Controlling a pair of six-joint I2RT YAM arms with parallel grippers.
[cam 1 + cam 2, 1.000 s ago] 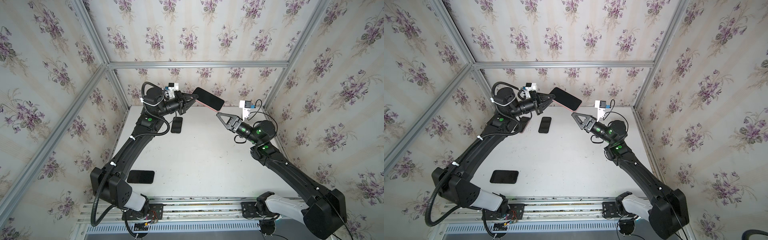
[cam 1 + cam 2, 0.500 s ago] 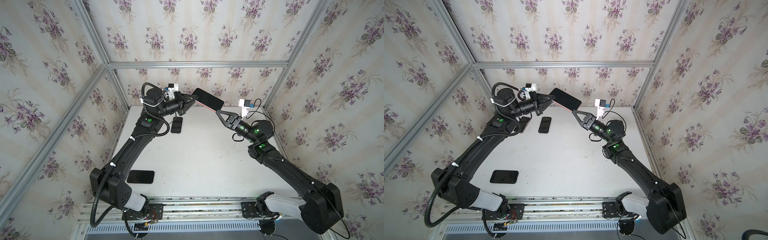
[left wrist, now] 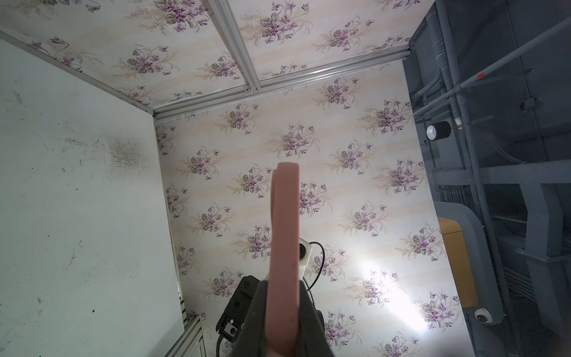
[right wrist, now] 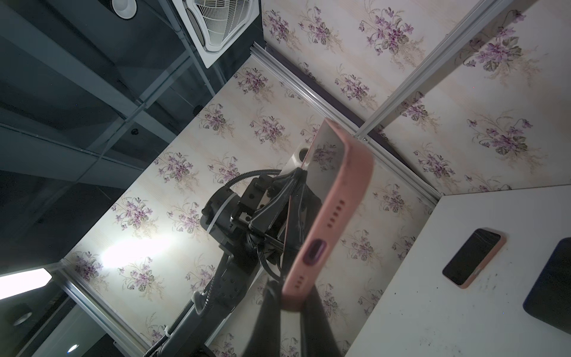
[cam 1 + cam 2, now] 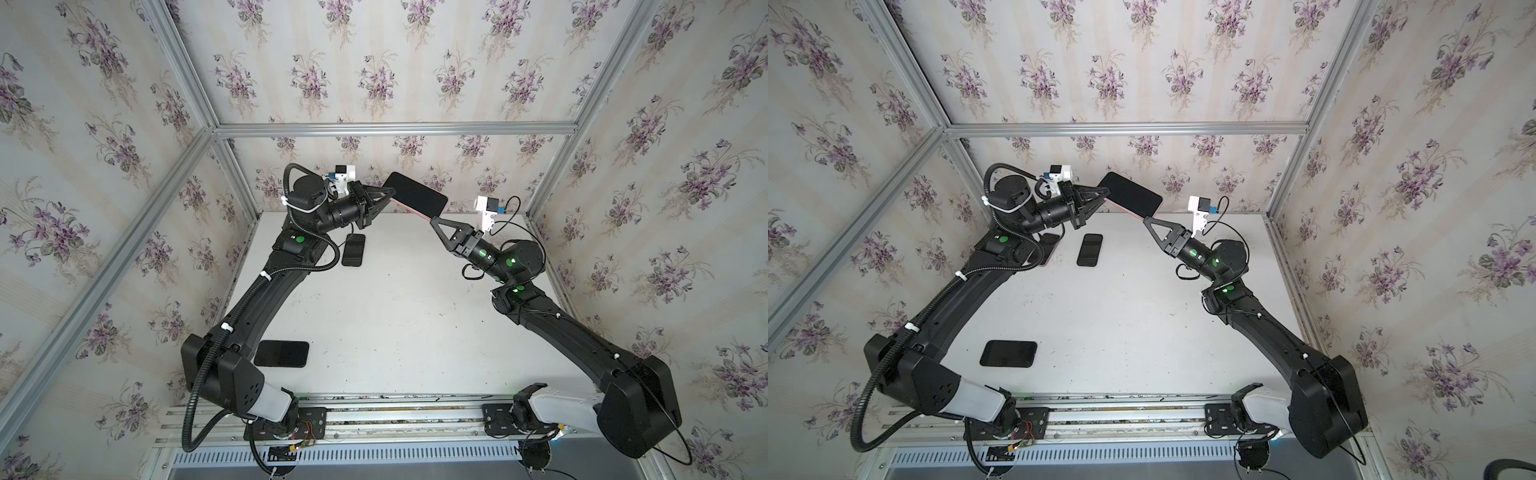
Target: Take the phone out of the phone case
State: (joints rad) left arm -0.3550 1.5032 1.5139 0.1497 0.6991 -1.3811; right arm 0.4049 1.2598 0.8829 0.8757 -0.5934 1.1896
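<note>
A phone (image 5: 415, 194) (image 5: 1130, 192) with a dark screen sits in a pink phone case (image 3: 284, 241) (image 4: 335, 204) and is held in the air over the table's far edge. My left gripper (image 5: 388, 195) (image 5: 1105, 193) (image 3: 282, 279) is shut on one end of the case. From the other side, my right gripper (image 5: 432, 219) (image 5: 1146, 219) (image 4: 292, 293) is shut on the lower corner at the port end. In the right wrist view the screen (image 4: 324, 160) mirrors the wallpaper.
On the white table (image 5: 395, 311) a black phone (image 5: 354, 249) (image 5: 1090, 249) lies near the back. A second pink-cased phone (image 5: 1046, 249) (image 4: 472, 258) lies partly under the left arm. A black slab (image 5: 282, 353) (image 5: 1009, 353) lies front left. Papered walls close in on three sides.
My right gripper has risen toward the held phone and closed on its lower corner. The left gripper has kept its hold, with the phone almost unmoved.
</note>
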